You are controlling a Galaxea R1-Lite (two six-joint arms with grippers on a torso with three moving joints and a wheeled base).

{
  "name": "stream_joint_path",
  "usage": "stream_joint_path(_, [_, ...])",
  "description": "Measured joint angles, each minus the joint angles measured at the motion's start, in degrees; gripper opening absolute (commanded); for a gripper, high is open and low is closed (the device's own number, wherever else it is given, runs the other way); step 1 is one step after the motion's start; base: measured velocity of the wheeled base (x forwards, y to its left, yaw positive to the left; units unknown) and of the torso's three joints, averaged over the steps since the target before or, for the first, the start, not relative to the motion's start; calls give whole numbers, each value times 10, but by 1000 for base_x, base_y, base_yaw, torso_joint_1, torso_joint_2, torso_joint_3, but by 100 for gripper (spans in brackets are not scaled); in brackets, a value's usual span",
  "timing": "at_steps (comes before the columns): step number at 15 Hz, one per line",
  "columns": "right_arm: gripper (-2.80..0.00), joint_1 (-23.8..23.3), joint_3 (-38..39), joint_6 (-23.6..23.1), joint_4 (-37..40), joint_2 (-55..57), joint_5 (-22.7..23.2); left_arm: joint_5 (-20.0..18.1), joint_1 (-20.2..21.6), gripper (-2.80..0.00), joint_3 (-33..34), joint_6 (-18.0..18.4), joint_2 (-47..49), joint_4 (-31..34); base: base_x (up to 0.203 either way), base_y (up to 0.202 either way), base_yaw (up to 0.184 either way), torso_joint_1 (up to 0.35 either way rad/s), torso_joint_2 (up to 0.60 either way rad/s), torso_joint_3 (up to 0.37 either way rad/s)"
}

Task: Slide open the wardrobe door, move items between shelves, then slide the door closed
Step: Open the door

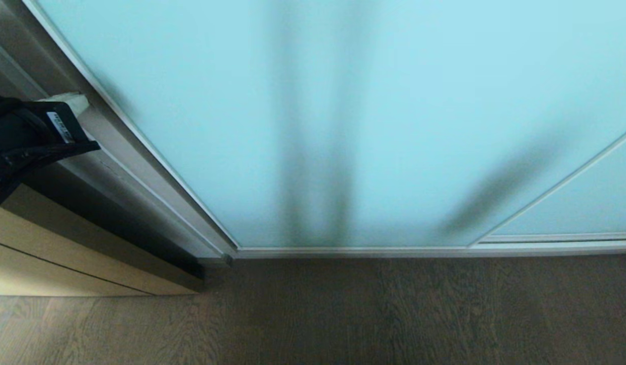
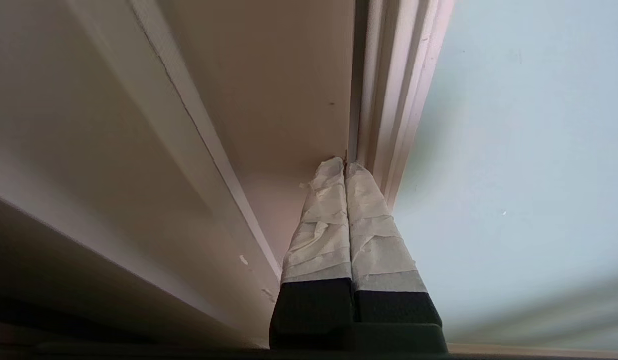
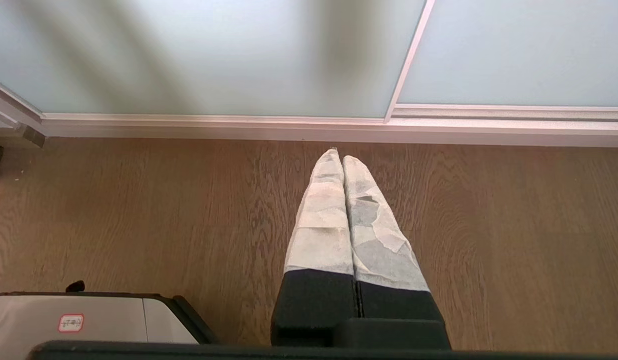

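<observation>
pinched left gripper [image 2: 345, 162] tips at sliding wardrobe door [image 2: 514, 150] frame edge

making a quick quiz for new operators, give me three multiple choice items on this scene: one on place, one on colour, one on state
1. Where are the left claw's tips?
A. at the door's frame edge
B. on the floor
C. on a shelf

2. What colour is the door's glass?
A. pale aqua
B. red
C. black

3. How is the right claw?
A. wide open
B. shut, empty
C. shut on a cushion

Answers:
1 A: left claw meets the sliding wardrobe door at its frame.
2 A: the glass is aqua.
3 B: right claw has its fingers together above the wooden floor.
</observation>
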Motion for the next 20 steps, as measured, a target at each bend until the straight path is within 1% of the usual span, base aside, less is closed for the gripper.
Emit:
stream_joint_path(2, [-280,0,0,0,0,0,0,-1,-2,-280,-1,-17,6,-5,0,0,0,0,0,0])
stream_joint_path(4, [-280,0,0,0,0,0,0,0,-8,-280,-2,-21,11,-10,0,0,0,0,0,0])
stream_joint_path(7, [-280,0,0,0,0,0,0,2,-31,-280,-4,-21,8,-20,0,0,0,0,0,0])
stream_joint_path(10, [-280,0,0,0,0,0,0,-1,-39,-280,1,-21,9,-17,0,0,0,0,0,0])
stream_joint_path(12, [-280,0,0,0,0,0,0,3,-54,-280,5,-20,6,-17,0,0,0,0,0,0])
stream_joint_path(16, [-280,0,0,0,0,0,0,2,-67,-280,10,-20,5,-16,0,0,0,0,0,0])
stream_joint_path(18, [-280,0,0,0,0,0,0,3,-92,-280,16,-20,4,-16,0,0,0,0,0,0])
stream_joint_path(20, [-280,0,0,0,0,0,0,5,-126,-280,24,-21,3,-16,0,0,0,0,0,0])
